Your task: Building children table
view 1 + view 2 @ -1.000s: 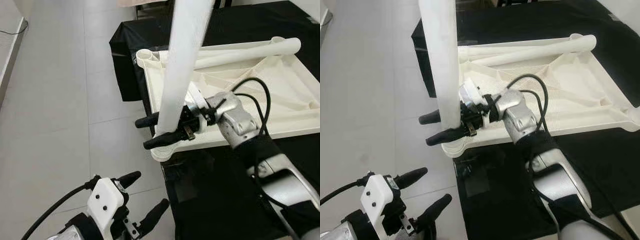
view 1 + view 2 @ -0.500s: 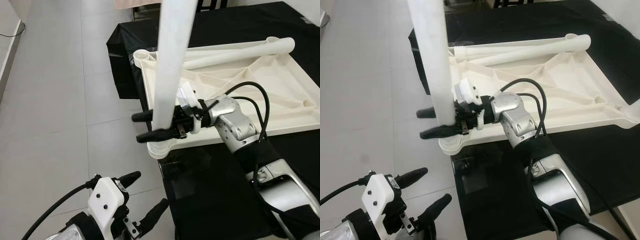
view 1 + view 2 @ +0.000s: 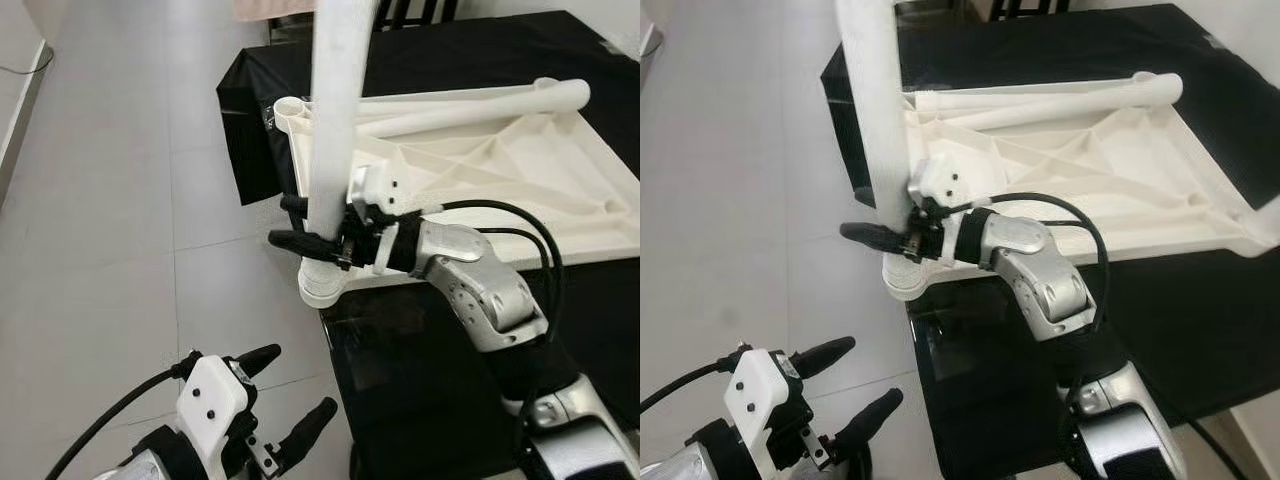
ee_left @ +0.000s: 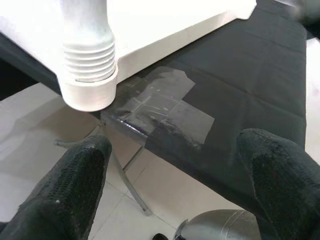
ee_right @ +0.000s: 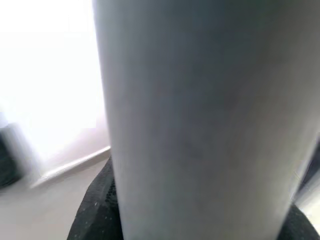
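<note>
Left gripper [image 3: 285,400] hangs low over the floor tiles, fingers spread and empty. Beyond it, the right gripper [image 3: 318,228] clamps the upright white table leg [image 3: 333,120], threaded end seated in the overturned tabletop's [image 3: 500,165] corner socket [image 4: 87,92], likely for screwing in.

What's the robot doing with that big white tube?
It is putting together a small white plastic table. The tabletop lies upside down on a black-covered table. The right gripper is clamped around a white leg, holding it upright with its threaded end in the corner socket. Another leg lies across the tabletop. The left gripper hangs open below.
</note>
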Robot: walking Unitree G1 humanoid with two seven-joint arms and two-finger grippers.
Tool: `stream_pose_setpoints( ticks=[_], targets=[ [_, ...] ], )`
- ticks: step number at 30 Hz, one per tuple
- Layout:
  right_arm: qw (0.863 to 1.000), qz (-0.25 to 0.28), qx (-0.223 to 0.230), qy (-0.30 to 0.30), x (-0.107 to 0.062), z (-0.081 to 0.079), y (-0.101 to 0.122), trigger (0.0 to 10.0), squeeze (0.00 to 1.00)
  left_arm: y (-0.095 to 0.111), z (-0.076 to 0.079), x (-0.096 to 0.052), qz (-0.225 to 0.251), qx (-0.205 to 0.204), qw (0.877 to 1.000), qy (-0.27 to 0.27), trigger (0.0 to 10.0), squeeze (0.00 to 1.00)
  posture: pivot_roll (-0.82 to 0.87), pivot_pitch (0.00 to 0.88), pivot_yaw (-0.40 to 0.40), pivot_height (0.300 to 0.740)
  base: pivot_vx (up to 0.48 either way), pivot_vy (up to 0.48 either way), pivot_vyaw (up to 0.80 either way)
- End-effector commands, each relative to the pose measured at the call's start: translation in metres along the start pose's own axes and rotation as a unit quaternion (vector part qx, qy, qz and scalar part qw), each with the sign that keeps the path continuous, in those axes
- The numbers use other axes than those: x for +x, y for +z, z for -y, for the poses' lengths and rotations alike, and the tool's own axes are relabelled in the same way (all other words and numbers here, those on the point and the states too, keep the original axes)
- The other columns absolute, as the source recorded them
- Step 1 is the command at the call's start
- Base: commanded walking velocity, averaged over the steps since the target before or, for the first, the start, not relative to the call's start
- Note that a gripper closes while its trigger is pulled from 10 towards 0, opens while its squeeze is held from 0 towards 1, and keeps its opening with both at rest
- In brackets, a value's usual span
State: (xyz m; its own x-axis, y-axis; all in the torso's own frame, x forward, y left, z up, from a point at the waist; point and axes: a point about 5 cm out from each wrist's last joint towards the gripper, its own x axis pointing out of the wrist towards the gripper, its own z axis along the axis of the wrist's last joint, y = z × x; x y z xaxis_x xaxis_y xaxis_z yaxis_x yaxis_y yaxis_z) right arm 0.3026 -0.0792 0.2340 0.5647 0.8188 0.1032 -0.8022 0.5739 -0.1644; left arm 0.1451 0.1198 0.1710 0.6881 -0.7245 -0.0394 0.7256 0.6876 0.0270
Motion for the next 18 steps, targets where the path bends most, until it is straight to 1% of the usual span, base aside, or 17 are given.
stream_pose_setpoints(
  ticks=[1,3,4,7,9,10,12,14,15,17,18],
  targets=[
    [0.988,-0.126,0.033,-0.081,-0.016,0.012,-0.045,10.0,0.00,-0.003,0.001,-0.001,-0.003,-0.007,1.000,-0.001,10.0,0.00,0.05,0.306,-0.050,0.740,0.000,0.000,0.00],
    [0.977,-0.120,0.017,-0.176,-0.028,-0.001,-0.047,10.0,0.00,-0.004,0.000,-0.001,-0.003,-0.006,1.000,-0.001,10.0,0.00,0.05,0.301,-0.050,0.740,0.000,0.000,0.00],
    [0.973,-0.116,0.010,-0.198,-0.032,-0.008,-0.049,10.0,0.00,-0.004,-0.001,-0.001,-0.003,-0.005,1.000,-0.001,10.0,0.00,0.05,0.299,-0.046,0.740,0.000,0.000,0.00],
    [0.971,-0.115,0.007,-0.210,-0.034,-0.012,-0.049,10.0,0.00,-0.004,-0.001,-0.001,-0.004,-0.005,1.000,-0.001,10.0,0.00,0.05,0.299,-0.046,0.740,0.000,0.000,0.00],
    [0.960,-0.114,0.007,-0.255,-0.036,-0.019,-0.049,10.0,0.00,-0.005,-0.004,-0.002,-0.006,-0.001,1.000,-0.001,10.0,0.00,0.05,0.287,-0.029,0.740,0.000,0.000,0.00],
    [0.960,-0.114,0.007,-0.255,-0.036,-0.019,-0.049,10.0,0.00,-0.005,-0.004,-0.002,-0.006,-0.001,1.000,-0.001,10.0,0.00,0.05,0.287,-0.029,0.740,0.000,0.000,0.00],
    [0.954,-0.113,0.010,-0.276,-0.036,-0.022,-0.048,10.0,0.00,-0.005,-0.005,-0.003,-0.007,0.001,1.000,-0.001,10.0,0.00,0.05,0.281,-0.026,0.740,0.000,0.000,0.00],
    [0.953,-0.112,0.012,-0.283,-0.035,-0.023,-0.048,10.0,0.00,-0.006,-0.005,-0.003,-0.008,0.002,1.000,-0.001,10.0,0.00,0.06,0.278,-0.023,0.740,0.000,0.000,0.00],
    [0.947,-0.111,0.024,-0.301,-0.035,-0.026,-0.048,10.0,0.00,-0.006,-0.005,-0.003,-0.009,0.004,1.000,-0.002,10.0,0.00,0.06,0.275,-0.022,0.740,0.000,0.000,0.00],
    [0.947,-0.111,0.024,-0.301,-0.035,-0.026,-0.048,10.0,0.00,-0.006,-0.005,-0.003,-0.009,0.004,1.000,-0.002,10.0,0.00,0.06,0.275,-0.022,0.740,0.000,0.000,0.00],
    [0.940,-0.110,0.036,-0.320,-0.036,-0.028,-0.048,10.0,0.00,-0.006,-0.006,-0.003,-0.009,0.004,1.000,-0.002,10.0,0.00,0.06,0.272,-0.021,0.740,0.000,0.000,0.00]
  ],
)
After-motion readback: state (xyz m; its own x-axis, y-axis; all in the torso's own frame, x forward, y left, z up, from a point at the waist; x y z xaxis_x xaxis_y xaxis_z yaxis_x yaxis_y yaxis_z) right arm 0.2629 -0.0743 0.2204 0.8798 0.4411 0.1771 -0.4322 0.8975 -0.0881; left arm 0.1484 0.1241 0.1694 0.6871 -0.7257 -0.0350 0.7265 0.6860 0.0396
